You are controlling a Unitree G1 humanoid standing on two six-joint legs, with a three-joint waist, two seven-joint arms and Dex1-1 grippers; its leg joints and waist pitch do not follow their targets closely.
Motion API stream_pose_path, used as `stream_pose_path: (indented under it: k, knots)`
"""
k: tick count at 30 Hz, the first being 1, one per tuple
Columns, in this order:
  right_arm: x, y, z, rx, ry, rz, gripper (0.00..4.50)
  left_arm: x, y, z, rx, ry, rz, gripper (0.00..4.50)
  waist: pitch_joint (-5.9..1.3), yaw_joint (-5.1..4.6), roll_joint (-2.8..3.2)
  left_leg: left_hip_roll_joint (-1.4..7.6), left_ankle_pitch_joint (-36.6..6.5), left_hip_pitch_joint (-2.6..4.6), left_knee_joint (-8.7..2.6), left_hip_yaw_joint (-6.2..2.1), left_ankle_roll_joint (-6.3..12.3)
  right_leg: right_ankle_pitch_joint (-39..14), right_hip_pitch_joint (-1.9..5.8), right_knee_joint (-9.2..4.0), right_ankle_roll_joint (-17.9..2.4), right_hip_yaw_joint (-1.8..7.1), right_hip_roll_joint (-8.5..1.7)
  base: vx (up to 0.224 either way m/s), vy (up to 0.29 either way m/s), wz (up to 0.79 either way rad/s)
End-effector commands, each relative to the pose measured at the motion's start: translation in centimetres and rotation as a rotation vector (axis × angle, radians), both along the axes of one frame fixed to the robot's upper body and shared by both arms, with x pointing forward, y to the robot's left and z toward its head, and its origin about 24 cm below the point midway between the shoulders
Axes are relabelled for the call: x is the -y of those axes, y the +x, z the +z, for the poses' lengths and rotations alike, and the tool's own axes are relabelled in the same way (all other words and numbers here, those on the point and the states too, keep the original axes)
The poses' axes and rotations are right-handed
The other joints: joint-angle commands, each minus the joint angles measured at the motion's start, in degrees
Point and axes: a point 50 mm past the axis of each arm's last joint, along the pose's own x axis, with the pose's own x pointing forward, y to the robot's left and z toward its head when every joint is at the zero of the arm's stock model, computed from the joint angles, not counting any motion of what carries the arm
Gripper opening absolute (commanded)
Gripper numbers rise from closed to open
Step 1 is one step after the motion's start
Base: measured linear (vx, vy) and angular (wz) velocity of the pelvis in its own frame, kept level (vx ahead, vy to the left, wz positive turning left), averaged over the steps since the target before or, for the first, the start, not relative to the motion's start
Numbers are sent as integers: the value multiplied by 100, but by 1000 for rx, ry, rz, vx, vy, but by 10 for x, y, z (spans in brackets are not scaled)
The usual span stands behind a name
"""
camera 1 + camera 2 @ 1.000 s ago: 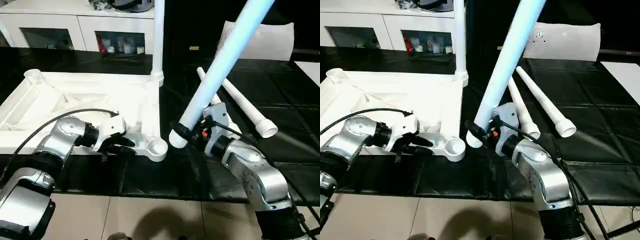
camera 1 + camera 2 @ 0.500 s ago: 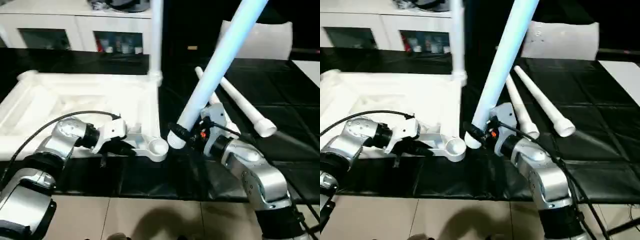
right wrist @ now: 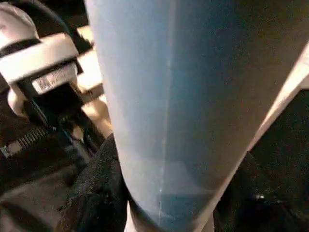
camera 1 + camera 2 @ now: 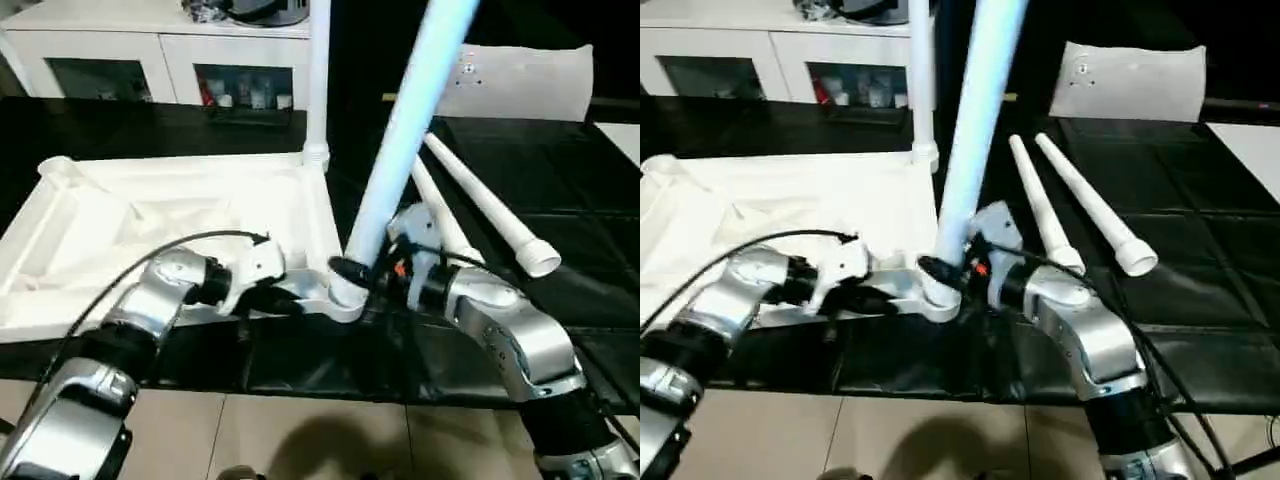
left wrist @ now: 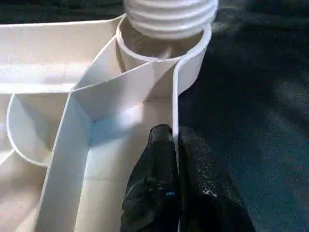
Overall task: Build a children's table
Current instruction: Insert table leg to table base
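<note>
At the socket: right gripper (image 4: 352, 272) clamps leg (image 4: 400, 160) — threaded end (image 5: 169, 17) entering.
Rim: left gripper (image 5: 175, 145) pinches tabletop (image 4: 150, 215) wall.

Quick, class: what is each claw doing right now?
Left claw: shut on the tabletop wall.
Right claw: shut on the tilted leg.

Silver forearms (image 4: 150, 305), black cables, white wrist housings, black-fingered tools (image 5: 166, 193).

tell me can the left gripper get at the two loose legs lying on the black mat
Probably not now: the left gripper is shut on the tabletop rim, and the right gripper's held leg stands between it and the loose legs.
</note>
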Motion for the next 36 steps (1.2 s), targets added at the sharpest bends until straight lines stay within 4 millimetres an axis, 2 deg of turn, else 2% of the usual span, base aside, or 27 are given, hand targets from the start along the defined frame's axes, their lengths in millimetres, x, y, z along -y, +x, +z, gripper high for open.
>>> stream_pose_path:
  k: [1,3,5,8,12,16,18,19,22,24,31,32,33,35,36]
  knots:
    - [-2,5,8,35,-2,10,189,0,3,-3,16,8,94,0,-391,3,8,53,-1434,8,-410,31,-70,-2027,293,-472,-881,222,-388,0,0,0]
    - [-3,6,8,38,4,4,189,-2,6,-3,16,18,166,0,-389,-10,12,49,-1427,8,-406,29,-63,-2068,285,-472,-872,214,-383,0,0,0]
    - [-4,7,8,41,10,-9,189,-2,7,-2,11,16,211,0,-388,-27,0,37,-1396,-24,-413,22,-63,-2118,314,-474,-812,207,-384,0,0,0]
    - [-4,9,8,45,16,-22,189,-2,6,-1,8,16,222,0,-397,-69,-6,27,-1294,-37,-399,26,-32,-2064,306,-482,-811,204,-378,0,0,0]
    - [-5,11,7,40,14,-17,189,4,-8,1,25,-15,50,0,-407,-93,12,33,-1266,-40,-402,23,-1,-1894,303,-479,-883,207,-371,0,0,0]
    - [-5,10,4,19,7,9,189,6,-11,0,21,-27,9,0,-399,-94,34,41,-1332,-16,-407,36,-1,-1722,295,-458,-972,214,-363,0,0,0]
    - [-6,9,2,6,3,20,189,6,-13,-1,22,-27,3,0,-397,-79,35,47,-1382,-7,-412,34,-9,-1788,290,-465,-964,212,-368,0,0,0]
    - [-6,8,1,1,1,23,189,6,-13,-2,22,-29,1,0,-392,-75,15,45,-1404,-6,-414,37,-14,-1853,291,-471,-942,212,-366,0,0,0]
    - [-6,8,-1,-12,-1,31,189,6,-15,-2,23,-41,-2,0,-388,-60,28,47,-1443,6,-420,36,-25,-1971,280,-481,-901,214,-369,0,0,0]
    - [-6,6,-5,-35,-14,52,189,7,-16,-1,17,-87,-7,0,-387,-56,-10,43,-1409,-7,-419,38,-7,-2026,289,-477,-867,213,-371,0,0,0]
    - [-6,6,-10,-49,-33,59,189,9,-20,1,7,-145,-39,0,-381,-53,-16,54,-1377,-2,-424,44,21,-2202,256,-501,-799,218,-379,0,0,0]
    - [-6,8,-10,-49,-35,54,189,9,-21,1,0,-151,-54,0,-381,-57,-38,54,-1382,-3,-424,48,24,-2222,256,-505,-787,218,-378,0,0,0]
    - [-6,9,-10,-49,-36,51,189,9,-23,1,-4,-153,-63,0,-377,-55,-30,49,-1406,-5,-423,48,26,-2270,254,-501,-791,216,-381,0,0,0]
    - [-7,11,-11,-59,-43,58,189,7,-24,-1,-1,-125,-70,0,-374,-62,-55,46,-1422,-6,-426,45,30,-2394,253,-512,-738,211,-385,0,0,0]
    - [-7,11,-12,-67,-48,68,189,6,-23,-1,1,-114,-68,0,-371,-64,-42,46,-1424,-2,-425,45,33,-2455,247,-520,-702,214,-386,0,0,0]
